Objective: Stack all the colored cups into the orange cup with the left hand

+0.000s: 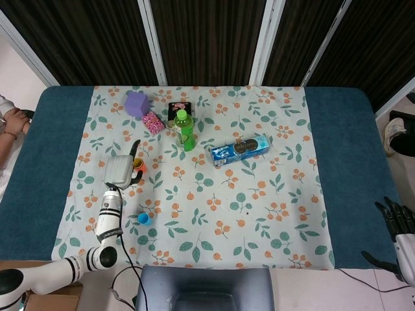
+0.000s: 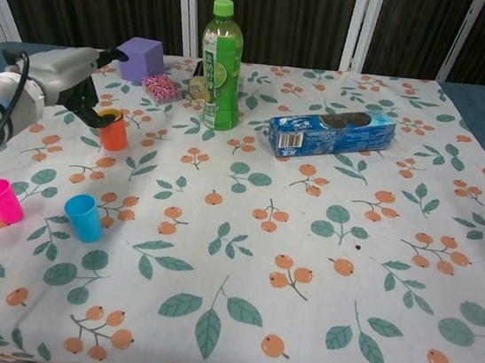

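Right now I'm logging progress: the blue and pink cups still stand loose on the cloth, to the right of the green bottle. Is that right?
Not quite. The blue cup and pink cup do stand loose on the cloth, but to the left of the green bottle, nearer the front edge, as the chest view shows. The left hand is over the orange cup.
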Controlling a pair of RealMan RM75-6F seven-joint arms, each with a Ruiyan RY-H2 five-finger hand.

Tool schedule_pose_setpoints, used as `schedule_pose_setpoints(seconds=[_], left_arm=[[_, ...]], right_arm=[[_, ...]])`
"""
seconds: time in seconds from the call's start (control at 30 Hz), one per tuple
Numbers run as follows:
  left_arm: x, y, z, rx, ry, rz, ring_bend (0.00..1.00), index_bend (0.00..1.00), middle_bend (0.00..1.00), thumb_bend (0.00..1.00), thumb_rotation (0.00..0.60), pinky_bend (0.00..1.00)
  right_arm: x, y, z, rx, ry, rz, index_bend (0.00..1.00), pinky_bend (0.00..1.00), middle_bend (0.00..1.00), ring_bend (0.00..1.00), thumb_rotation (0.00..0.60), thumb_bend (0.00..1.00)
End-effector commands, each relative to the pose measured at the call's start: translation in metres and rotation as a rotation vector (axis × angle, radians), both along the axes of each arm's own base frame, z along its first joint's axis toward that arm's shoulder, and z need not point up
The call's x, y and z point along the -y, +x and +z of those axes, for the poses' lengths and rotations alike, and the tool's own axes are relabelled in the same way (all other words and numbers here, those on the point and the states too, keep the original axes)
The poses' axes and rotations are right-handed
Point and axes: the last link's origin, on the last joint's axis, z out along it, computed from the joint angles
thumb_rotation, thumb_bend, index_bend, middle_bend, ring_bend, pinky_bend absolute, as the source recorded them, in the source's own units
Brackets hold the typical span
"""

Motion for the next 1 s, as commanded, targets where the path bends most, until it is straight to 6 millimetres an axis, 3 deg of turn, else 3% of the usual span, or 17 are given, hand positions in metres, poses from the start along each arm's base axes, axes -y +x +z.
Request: schedule_pose_setpoints(seconds=[0.03,0.2,0.37,0.47,0.63,1.0], left_arm=[[0.018,0.008,0.011,0.014,-0.015,-0.054,1.00,0.00,1.00,0.36,0.600,1.00],[0.078,0.013,0.037,0.068,-0.083,-0.141,1.00,0.03,1.00,0.36,0.600,1.00],[0.130,0.011,0.047,0.117,-0.195,-0.164,1.00,0.06,1.00,0.36,0.600,1.00],[0.138,0.009,0.044,0.064,-0.190,-0.185,1.00,0.07,1.00,0.37,0.600,1.00],[0.151,0.000,0.021,0.014,-0.235,-0.158,1.00,0.09,1.00,0.37,0.600,1.00],[0.149,-0.014,-0.006,-0.004,-0.298,-0.084,1.00,0.13,1.00,0.37,0.600,1.00]], right_arm=[[0.000,0.000,-0.001,-0.002,0.006,0.001,0.00,0.00,0.00,0.00,0.600,0.20],[0.001,0.000,-0.003,-0.010,0.016,0.001,0.00,0.00,0.00,0.00,0.600,0.20],[0.001,0.001,-0.010,-0.020,0.041,-0.001,0.00,0.00,0.00,0.00,0.600,0.20],[0.000,0.003,-0.013,-0.021,0.052,0.006,0.00,0.00,0.00,0.00,0.600,0.20],[-0.001,0.003,-0.013,-0.016,0.055,0.012,0.00,0.00,0.00,0.00,0.600,0.20],[0.000,0.002,-0.013,-0.017,0.056,0.009,0.00,0.00,0.00,0.00,0.600,0.20]])
